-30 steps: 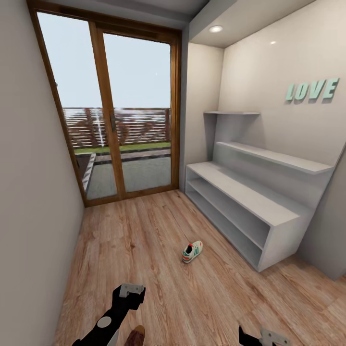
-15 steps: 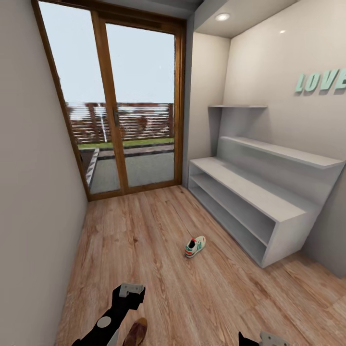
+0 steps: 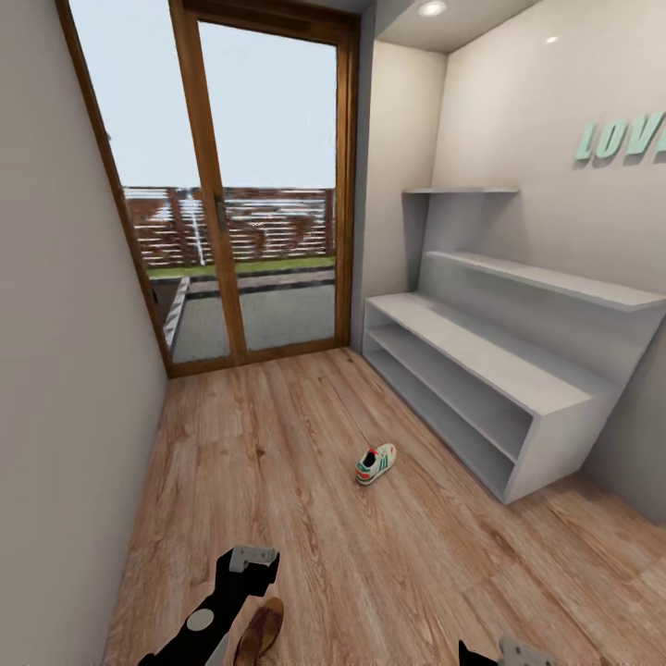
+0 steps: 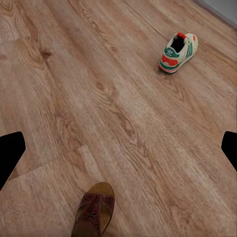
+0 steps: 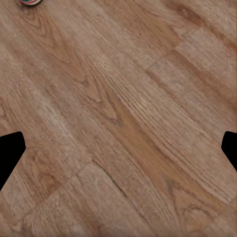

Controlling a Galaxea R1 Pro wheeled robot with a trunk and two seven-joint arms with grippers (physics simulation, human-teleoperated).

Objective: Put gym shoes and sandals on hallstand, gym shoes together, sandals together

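One gym shoe [image 3: 375, 463] lies on the corridor floor [image 3: 277, 462], a little out from the front of the hallstand [image 3: 481, 365] and apart from it; in the left wrist view we see the same white sneaker [image 4: 178, 52] with its green stripes and red heel. A brown sandal [image 3: 259, 631] sits just beside our left arm, close under the left gripper [image 3: 248, 564], and appears again in the left wrist view [image 4: 94, 211].

Over the last second the whole head view has shifted: more of the sandal has come into sight at the bottom, the sneaker sits slightly higher, and the wall letters [image 3: 624, 137] have slid toward the right edge. We read that as our camera moving, not the shoes. The arms have kept their pose.

Both wrist views show fingertips far apart at the edges with bare floor between, so both claws are wide and carry nothing; the right gripper [image 3: 504, 653] barely peeks in.

The rack's tiers look bare, so we judge no shoe has been placed yet. The sandal is the nearest pick.
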